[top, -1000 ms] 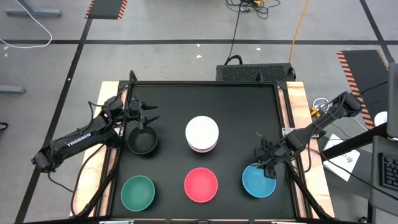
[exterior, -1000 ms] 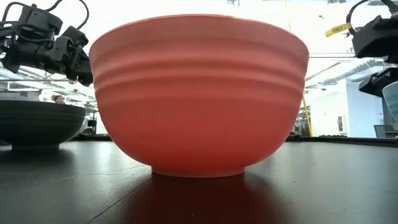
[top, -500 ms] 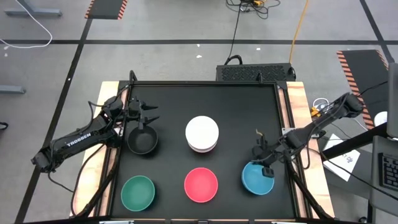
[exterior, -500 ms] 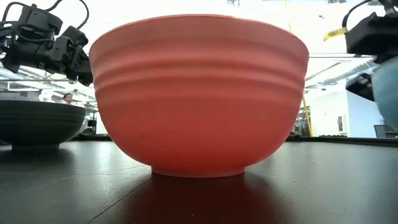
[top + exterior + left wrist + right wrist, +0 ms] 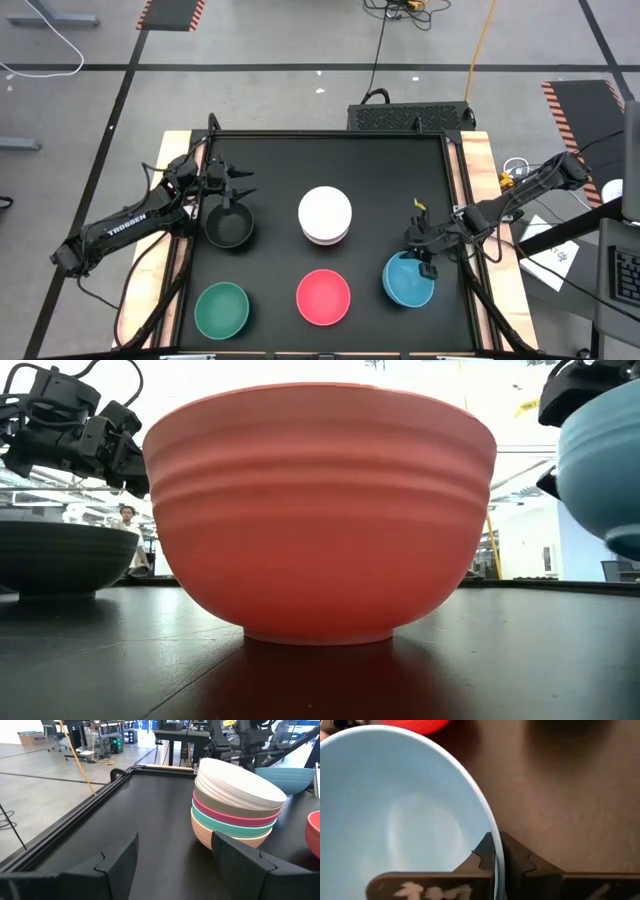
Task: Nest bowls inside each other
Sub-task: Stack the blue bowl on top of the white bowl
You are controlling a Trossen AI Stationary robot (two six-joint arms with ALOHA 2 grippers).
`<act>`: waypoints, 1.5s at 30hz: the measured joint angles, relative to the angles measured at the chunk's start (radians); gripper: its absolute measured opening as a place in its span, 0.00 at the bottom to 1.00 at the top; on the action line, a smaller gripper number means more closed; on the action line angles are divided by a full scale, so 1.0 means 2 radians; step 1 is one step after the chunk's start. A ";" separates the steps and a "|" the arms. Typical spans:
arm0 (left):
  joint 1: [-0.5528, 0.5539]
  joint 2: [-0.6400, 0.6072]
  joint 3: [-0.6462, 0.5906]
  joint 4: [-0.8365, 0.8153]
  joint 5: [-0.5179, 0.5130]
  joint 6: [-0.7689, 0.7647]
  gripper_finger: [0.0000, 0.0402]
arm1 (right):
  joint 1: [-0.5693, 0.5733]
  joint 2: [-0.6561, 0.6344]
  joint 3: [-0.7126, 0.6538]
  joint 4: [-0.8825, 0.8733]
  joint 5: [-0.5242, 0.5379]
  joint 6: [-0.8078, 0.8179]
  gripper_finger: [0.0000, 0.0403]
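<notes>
A blue bowl (image 5: 408,280) hangs a little above the table's near right part, with my right gripper (image 5: 425,262) shut on its rim; in the low view the bowl (image 5: 600,470) is tilted. A red bowl (image 5: 323,297) and a green bowl (image 5: 222,310) rest on their bases near the front edge. A stack of nested bowls with a white one on top (image 5: 325,215) stands mid-table. My left gripper (image 5: 238,183) is open just beyond a black bowl (image 5: 228,228), touching nothing. My right gripper holds the blue bowl by its rim (image 5: 492,837) on the far right side, one finger (image 5: 484,854) inside the bowl and the other outside the wall. The fingers come from above, slanting in from the table's right. The bowl hangs tilted, clear of the table.
The black table has a raised rim (image 5: 330,134). In the left wrist view the stack (image 5: 235,807) shows white, taupe, magenta, teal and pale orange layers. Bare tabletop lies between the stack and the far edge. A person moves in the room behind (image 5: 127,520).
My right gripper has shut on the blue bowl's rim and lifted it off the table, carrying it a little toward the table's left and far edge. The bowl now hangs tilted and clear.
</notes>
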 joint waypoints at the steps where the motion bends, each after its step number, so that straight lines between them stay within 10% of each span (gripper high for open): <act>1: 0.000 0.000 0.000 0.000 0.000 0.000 0.63 | -0.005 0.000 0.000 0.006 0.003 -0.006 0.00; 8: 0.000 0.000 0.000 0.000 -0.001 0.002 0.63 | -0.060 0.000 0.038 0.053 0.002 -0.067 0.00; 21: 0.000 0.000 0.000 0.000 -0.001 0.004 0.63 | -0.176 0.088 0.259 -0.137 -0.004 -0.184 0.00; 31: 0.000 0.000 0.000 -0.001 0.000 0.009 0.63 | -0.312 0.164 0.320 -0.151 -0.096 -0.252 0.00; 45: 0.000 0.000 0.000 -0.001 0.000 0.018 0.63 | -0.350 0.288 0.496 -0.197 -0.173 -0.288 0.00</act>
